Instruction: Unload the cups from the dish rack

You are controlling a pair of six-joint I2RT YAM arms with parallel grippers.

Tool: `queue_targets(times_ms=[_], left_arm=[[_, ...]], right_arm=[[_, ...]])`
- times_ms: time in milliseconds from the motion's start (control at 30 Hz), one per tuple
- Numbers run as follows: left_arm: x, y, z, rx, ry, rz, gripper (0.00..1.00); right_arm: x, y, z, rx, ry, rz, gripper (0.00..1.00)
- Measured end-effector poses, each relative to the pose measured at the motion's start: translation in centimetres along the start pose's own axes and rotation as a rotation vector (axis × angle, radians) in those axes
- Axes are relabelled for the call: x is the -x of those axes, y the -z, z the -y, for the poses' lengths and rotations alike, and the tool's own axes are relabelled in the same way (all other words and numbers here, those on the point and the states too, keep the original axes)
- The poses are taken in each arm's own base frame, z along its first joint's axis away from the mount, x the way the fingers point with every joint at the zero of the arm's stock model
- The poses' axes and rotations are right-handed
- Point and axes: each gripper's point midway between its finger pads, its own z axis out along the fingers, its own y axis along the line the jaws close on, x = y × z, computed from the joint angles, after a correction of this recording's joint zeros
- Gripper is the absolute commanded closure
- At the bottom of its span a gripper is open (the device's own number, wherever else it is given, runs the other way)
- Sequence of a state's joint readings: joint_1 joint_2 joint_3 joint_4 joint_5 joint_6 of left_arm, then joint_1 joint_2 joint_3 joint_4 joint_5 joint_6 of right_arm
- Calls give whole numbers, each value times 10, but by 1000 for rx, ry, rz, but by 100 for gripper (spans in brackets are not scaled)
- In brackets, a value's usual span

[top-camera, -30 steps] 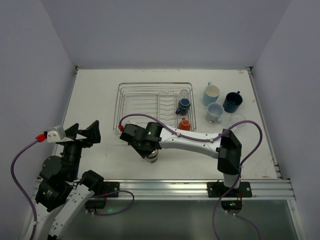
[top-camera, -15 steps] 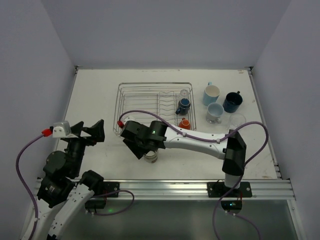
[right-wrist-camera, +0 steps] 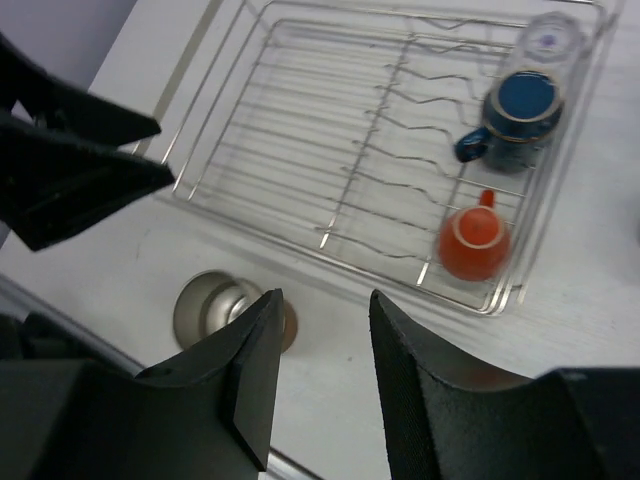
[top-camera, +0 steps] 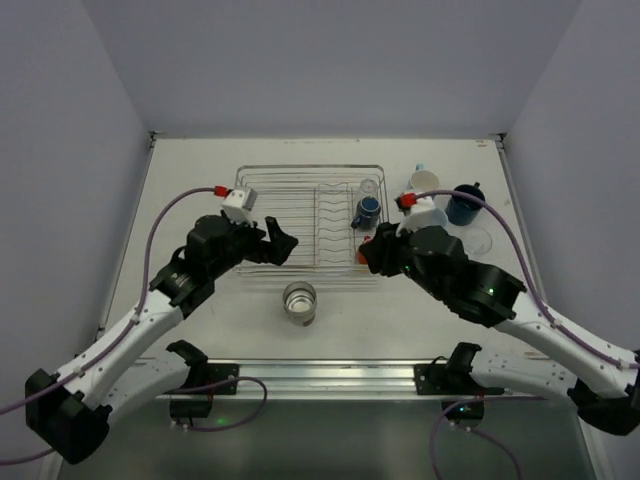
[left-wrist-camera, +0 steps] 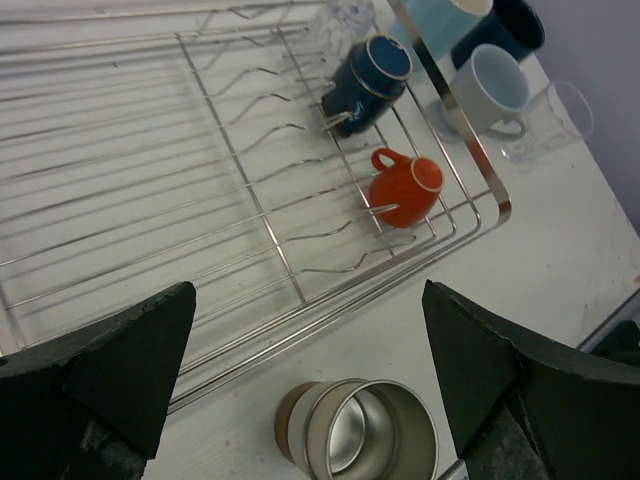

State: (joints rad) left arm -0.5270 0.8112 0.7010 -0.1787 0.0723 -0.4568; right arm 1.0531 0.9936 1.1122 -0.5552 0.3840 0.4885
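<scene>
Right wrist view: the small orange cup (right-wrist-camera: 473, 243) sits in the dish rack's (right-wrist-camera: 300, 130) near right corner, mouth down, your right jaws, parted and empty, well above it. Left jaws gape empty, wider: use left.

The dish rack (right-wrist-camera: 290, 140) holds an orange cup (right-wrist-camera: 473, 243) and a dark blue cup (right-wrist-camera: 520, 108); a metallic cup (right-wrist-camera: 205, 310) stands outside.
</scene>
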Motion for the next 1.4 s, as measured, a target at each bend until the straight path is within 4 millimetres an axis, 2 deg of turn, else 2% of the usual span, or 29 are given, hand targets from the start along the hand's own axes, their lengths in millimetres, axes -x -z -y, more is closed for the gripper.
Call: queue_targets(times_ms=[100,200,300,400,500,633,833,1067,1200,1300,1400], left_arm=[[-24,-28,15,-41,-9,-111,0],[-30,-58,43,-88,-46,-180,0],[-19,-92,73,-133,-98,-186,0],[-12,-130,92,-155,-156,-182,0],[-15,-167,96,-146,-206,-200,0],[-36,-207,88,-122,-261,-252,0],[-57,-240,81,-115,-325,-294,0],[-60,-259,80,-125,-386,-294,4],[-61,-273,79,-122,-417,-288,8],[-68,-283,74,-108,-439,-301,14],[-78,-293,68,-97,-457,-321,16]], right_arm=[[0,13,50,-76,-107,105,58],[-6,22,78,-120,-170,166,58],[-6,25,90,-138,-202,206,58],[-9,28,95,-139,-220,230,58],[-13,32,98,-133,-229,248,58],[-9,42,98,-114,-242,293,58],[-7,45,99,-105,-249,317,58],[-22,39,103,-118,-244,291,58],[-25,37,104,-120,-243,285,58],[-23,40,104,-115,-246,296,58],[-21,41,103,-111,-248,304,58]])
